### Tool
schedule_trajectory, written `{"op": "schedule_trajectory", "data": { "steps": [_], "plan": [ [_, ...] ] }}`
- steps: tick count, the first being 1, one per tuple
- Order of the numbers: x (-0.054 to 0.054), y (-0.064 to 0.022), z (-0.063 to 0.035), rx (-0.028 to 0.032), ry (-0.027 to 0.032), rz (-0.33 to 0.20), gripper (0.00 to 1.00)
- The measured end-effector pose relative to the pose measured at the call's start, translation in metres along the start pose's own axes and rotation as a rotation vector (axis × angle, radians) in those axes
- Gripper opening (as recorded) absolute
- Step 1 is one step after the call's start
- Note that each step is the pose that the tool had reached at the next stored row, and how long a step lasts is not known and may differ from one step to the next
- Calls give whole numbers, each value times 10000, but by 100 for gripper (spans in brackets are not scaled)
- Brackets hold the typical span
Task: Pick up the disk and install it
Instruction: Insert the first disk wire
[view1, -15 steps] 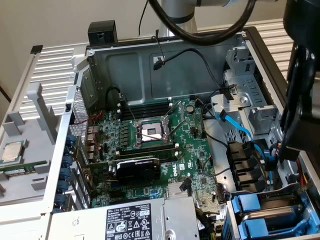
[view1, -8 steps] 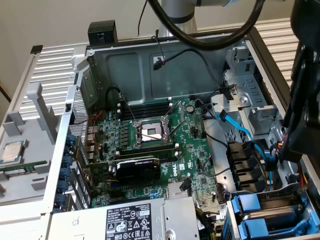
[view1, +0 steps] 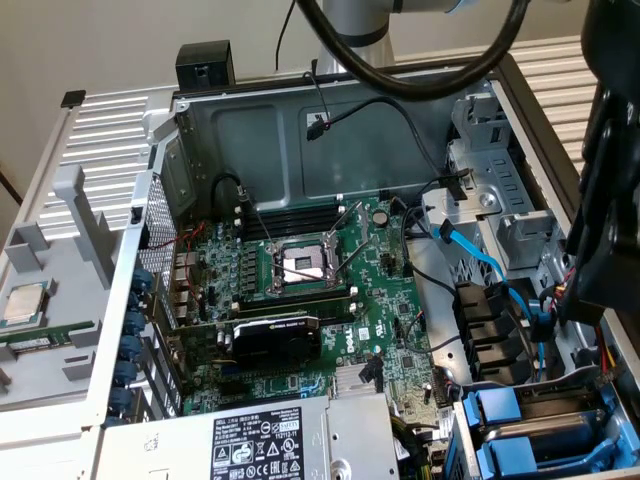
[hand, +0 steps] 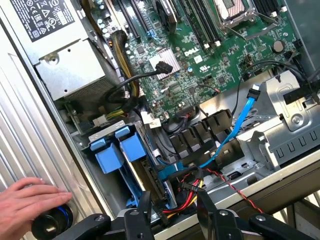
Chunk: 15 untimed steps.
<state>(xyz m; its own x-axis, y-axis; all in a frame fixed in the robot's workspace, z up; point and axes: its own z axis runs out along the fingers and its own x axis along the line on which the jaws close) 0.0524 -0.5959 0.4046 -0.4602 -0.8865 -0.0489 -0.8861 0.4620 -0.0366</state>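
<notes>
Grey plastic tray (view1: 60, 250) at the exterior view's left, outside the case. Small square processor chip (view1: 25, 303) lies on it, with a green memory stick (view1: 40, 338) just beside. A ribbed metal table (view1: 105, 125) carries the lot.

Moving right: computer case (view1: 190, 130), side panel off. Green motherboard (view1: 390, 290) lies flat inside, with the processor socket (view1: 300, 265) open near its middle. Black graphics card (view1: 275, 338) sits on the near side of the socket. Power supply (view1: 260, 440) with a black label is at the near edge.

Further right: blue SATA cable (view1: 480, 262) draped loose over the drive cage. Disk (view1: 520, 418) is at the exterior view's lower right, seated in the corner bay just beside the power supply. Its blue carrier frame shows with grey metal behind; label not readable from here. Dark bulk of the robot arm (view1: 610, 180) stands at the far right edge, over the case wall.

Wrist view: gripper (hand: 174, 200) hangs over the case's edge wall, near the bay. Fingers (hand: 145, 210) are spread apart, gripping nothing and touching nothing. Red and yellow wires (hand: 185, 192) are visible beyond the gap. Disk (hand: 107, 157) sits in its bay, blue tabs up, apart from the fingers. A person's hand (hand: 25, 200) rests on the table outside the case, over a black round knob (hand: 50, 222) with a blue ring.
</notes>
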Motion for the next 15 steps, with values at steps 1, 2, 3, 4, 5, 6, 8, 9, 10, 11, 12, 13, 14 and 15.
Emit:
{"op": "schedule_trajectory", "data": {
  "steps": [1,2,3,4,5,6,8,9,10,11,12,13,14,15],
  "plan": [
    [0,0,0,-1,0,0,49],
    [0,0,0,0,0,0,49],
    [0,0,0,0,-1,0,49],
    [0,0,0,0,0,0,49],
    [1,1,0,2,0,0,49],
    [6,-2,1,3,-1,-11,49],
    [21,-8,1,-2,-7,-116,49],
    [25,-10,0,-6,-8,-204,49],
    [26,-9,0,-13,-13,-342,49],
    [26,-9,0,-22,-20,-525,49],
    [26,-9,1,-31,-27,-705,49],
    [27,-9,2,-40,-34,-883,49],
    [26,-9,2,-49,-41,-1070,49],
    [26,-9,3,-58,-47,-1253,49]
  ]
}}
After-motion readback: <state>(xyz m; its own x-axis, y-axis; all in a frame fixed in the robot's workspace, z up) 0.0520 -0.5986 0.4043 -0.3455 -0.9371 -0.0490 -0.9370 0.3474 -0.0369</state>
